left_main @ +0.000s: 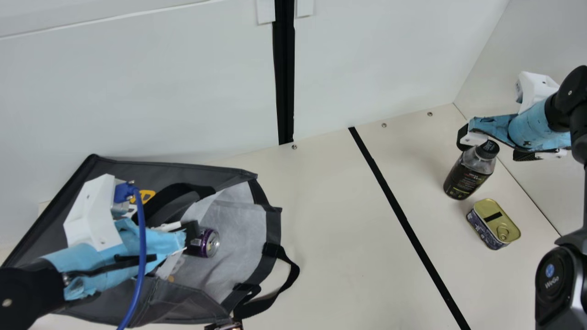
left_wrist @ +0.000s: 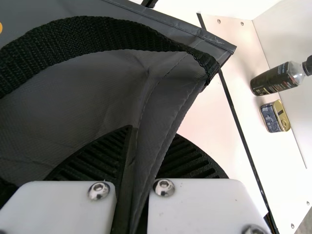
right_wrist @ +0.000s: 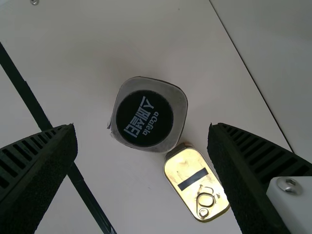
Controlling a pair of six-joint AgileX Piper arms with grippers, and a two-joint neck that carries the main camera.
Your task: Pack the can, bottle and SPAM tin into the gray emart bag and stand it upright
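Observation:
The gray bag (left_main: pixel 183 169) lies on its side at the main view's left, mouth facing right; the purple can (left_main: pixel 210 243) is inside the mouth. My left gripper (left_main: pixel 191 236) is at the bag beside the can. In the left wrist view, the left gripper (left_wrist: pixel 150 141) is shut on a fold of the bag (left_wrist: pixel 73 92). Over at the right, my right gripper (left_main: pixel 495 147) is open above the upright bottle (left_main: pixel 470 174). The SPAM tin (left_main: pixel 495 223) sits beside the bottle. From the right wrist, the right gripper (right_wrist: pixel 142 127) has the bottle (right_wrist: pixel 146 117) between but apart from its fingers.
A black tape line (left_main: pixel 403 220) crosses the table between bag and bottle. A black handle (left_main: pixel 286 284) sticks out from the bag's mouth. White walls stand behind and at the right. A small unclear object (left_main: pixel 224 326) is at the bottom edge near the bag.

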